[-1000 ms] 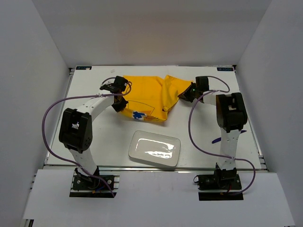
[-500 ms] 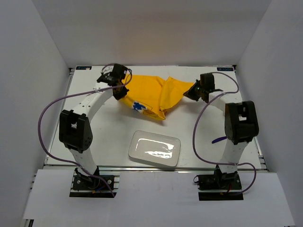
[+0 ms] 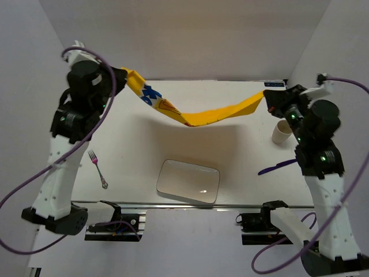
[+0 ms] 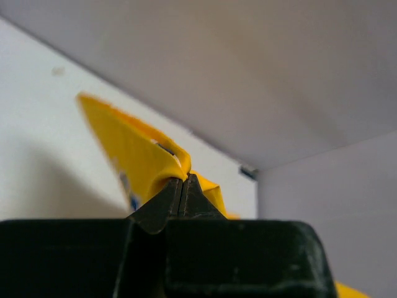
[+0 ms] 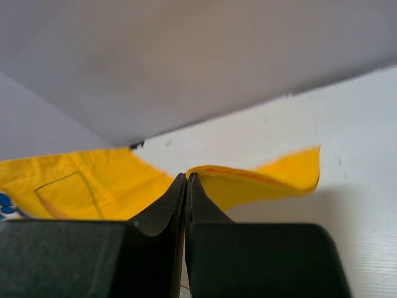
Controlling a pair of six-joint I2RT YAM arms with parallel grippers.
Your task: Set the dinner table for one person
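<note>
– Yellow cloth mat: who has hold of it?
– Both arms. The left gripper, in the upper left of the top view, is pinched closed on one corner. The right gripper, in the upper right, is closed on the opposite end.
– Any gap between the jaws?
– Hardly any. In the left wrist view the left gripper has its tips pressed together with a fold of the mat bunched just above them. In the right wrist view the right gripper is the same, with the mat spreading out to both sides.
– And the table?
– It lies beneath both grippers, filling the middle of the top view. The mat hangs between the grippers as a sagging band, lifted off the table, and casts a shadow on it.
– What sits on the table?
– A white rectangular plate at lower centre, a fork at lower left, a white cup just below the right gripper, and a purple utensil at right.
</note>
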